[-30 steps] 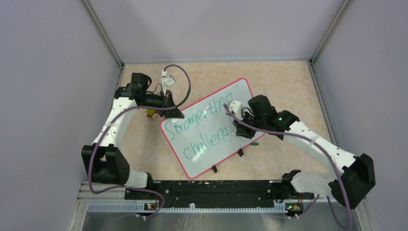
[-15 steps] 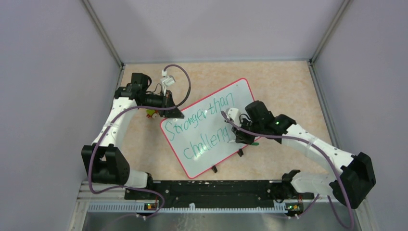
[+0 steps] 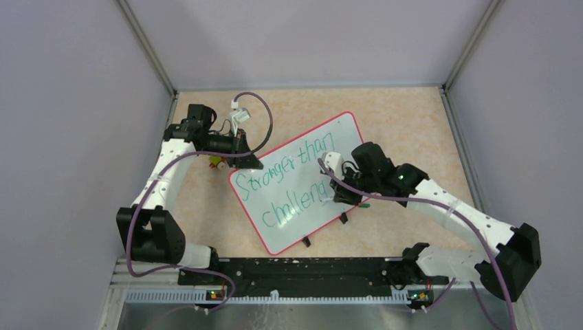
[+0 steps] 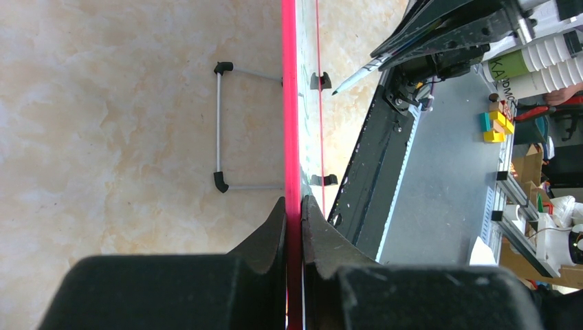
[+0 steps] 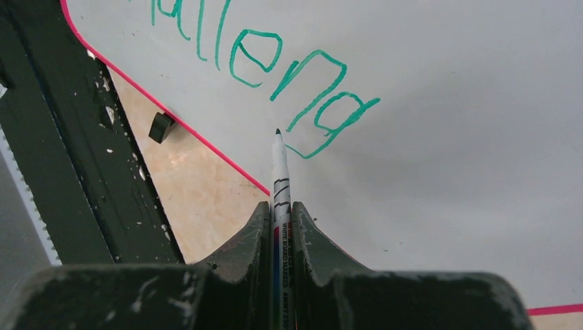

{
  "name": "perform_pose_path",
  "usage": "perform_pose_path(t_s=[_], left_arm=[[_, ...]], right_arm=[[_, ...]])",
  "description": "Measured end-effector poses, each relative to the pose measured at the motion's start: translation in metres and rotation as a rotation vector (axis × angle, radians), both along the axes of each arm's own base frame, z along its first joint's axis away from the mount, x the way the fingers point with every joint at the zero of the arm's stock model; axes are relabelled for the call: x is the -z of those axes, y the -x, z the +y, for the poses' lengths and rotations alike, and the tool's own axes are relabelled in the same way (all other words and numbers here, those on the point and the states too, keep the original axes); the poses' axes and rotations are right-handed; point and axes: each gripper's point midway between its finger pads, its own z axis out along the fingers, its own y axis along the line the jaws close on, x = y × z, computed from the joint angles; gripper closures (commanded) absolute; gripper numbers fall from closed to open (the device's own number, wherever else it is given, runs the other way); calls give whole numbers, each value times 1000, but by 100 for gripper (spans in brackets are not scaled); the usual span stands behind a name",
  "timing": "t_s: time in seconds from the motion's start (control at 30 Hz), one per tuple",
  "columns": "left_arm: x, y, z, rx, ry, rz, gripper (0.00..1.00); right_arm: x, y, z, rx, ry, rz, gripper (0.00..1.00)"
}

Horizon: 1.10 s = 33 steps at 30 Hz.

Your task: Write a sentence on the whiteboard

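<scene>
The whiteboard [image 3: 292, 234] lies slanted across the middle of the worktop [image 3: 405, 124], its thin red rim and rounded corners framing a glossy white face, with two small black clips [image 3: 306, 241] on its near edge. The sentence [image 3: 289, 165] is partly written in thin green cursive: "Stronger than" runs along the upper line and "challeng" sits below it. That last word looks unfinished, so I judge a few closing letters, and perhaps a full stop, are left to do. The right pincer [image 5: 280, 213] is clamped on a marker [image 5: 279, 172], whose tip sits just beside the tail of the "g"; whether it touches the board I cannot tell. The left pincer [image 4: 293, 206] is closed on the board's rim at its far left corner.
</scene>
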Motion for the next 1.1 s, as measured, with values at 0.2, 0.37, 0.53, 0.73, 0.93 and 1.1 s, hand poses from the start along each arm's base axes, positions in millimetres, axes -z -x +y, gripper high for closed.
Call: perform_pose_path(t_s=[0.2, 0.37, 0.53, 0.73, 0.93, 1.1], left_arm=[[0, 0, 0, 0, 0, 0, 100], [0, 0, 0, 0, 0, 0, 100], [0, 0, 0, 0, 0, 0, 100], [0, 0, 0, 0, 0, 0, 100], [0, 0, 0, 0, 0, 0, 100], [0, 0, 0, 0, 0, 0, 100]], right_arm=[[-15, -13, -15, 68, -33, -44, 100], [-15, -22, -23, 111, -34, -47, 100], [-14, -24, -24, 116, -31, -44, 100], [-11, -28, -24, 124, -20, -43, 100], [-6, -37, -25, 146, 0, -52, 100], [-5, -42, -30, 164, 3, -52, 100]])
